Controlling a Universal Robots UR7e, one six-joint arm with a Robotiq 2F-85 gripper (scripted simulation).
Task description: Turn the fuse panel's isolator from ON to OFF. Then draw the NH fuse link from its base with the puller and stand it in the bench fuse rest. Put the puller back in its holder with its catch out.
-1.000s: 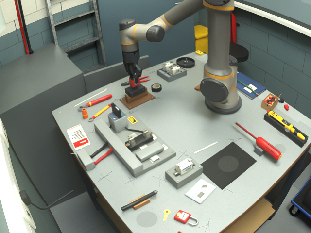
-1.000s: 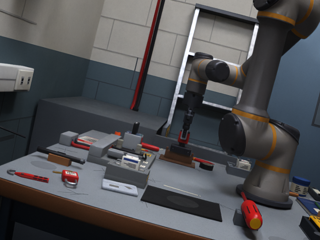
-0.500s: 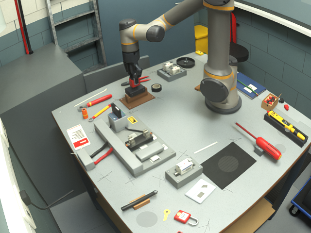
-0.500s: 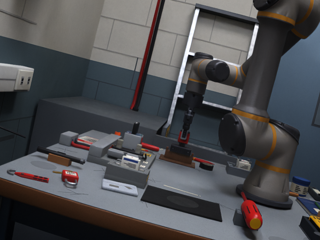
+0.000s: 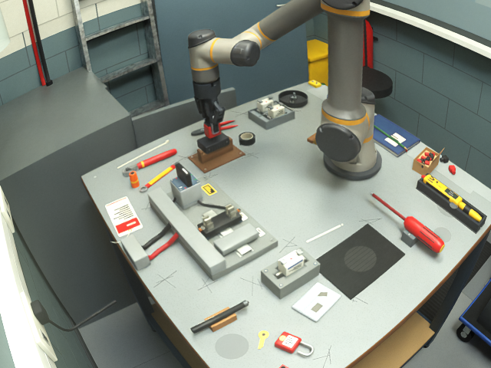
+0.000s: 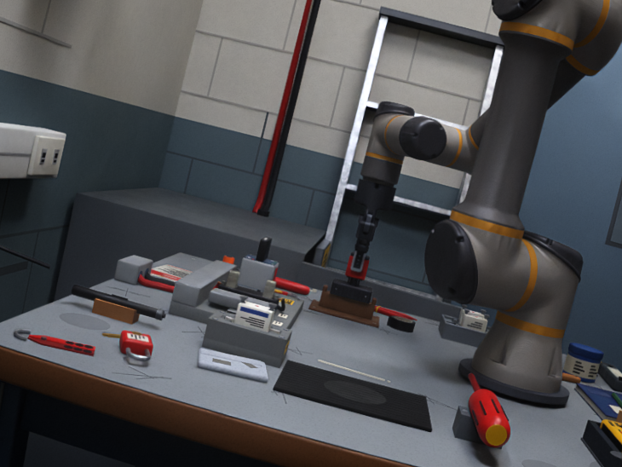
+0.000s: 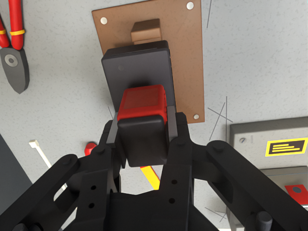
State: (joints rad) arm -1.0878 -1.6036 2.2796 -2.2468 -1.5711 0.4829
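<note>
The puller's black body (image 5: 213, 142) sits in its brown holder (image 5: 216, 155) at the far side of the bench, its lower part hidden by the holder. Its red-and-black handle (image 7: 142, 116) stands up between my fingers. The NH fuse link (image 5: 291, 263) stands in the grey bench fuse rest (image 5: 290, 272) near the front. The fuse panel (image 5: 212, 226) lies left of centre with an empty fuse base (image 5: 219, 219) and the black isolator lever (image 5: 182, 173) on its grey box. My gripper (image 5: 213, 126) is closed on the puller's handle.
A ladder and a grey cabinet stand behind the bench. Red cutters (image 5: 222, 126), a tape roll (image 5: 246, 138) and spanners (image 5: 155, 159) lie around the holder. A black mat (image 5: 360, 259), a padlock (image 5: 291, 343) and a key (image 5: 261, 338) lie near the front edge.
</note>
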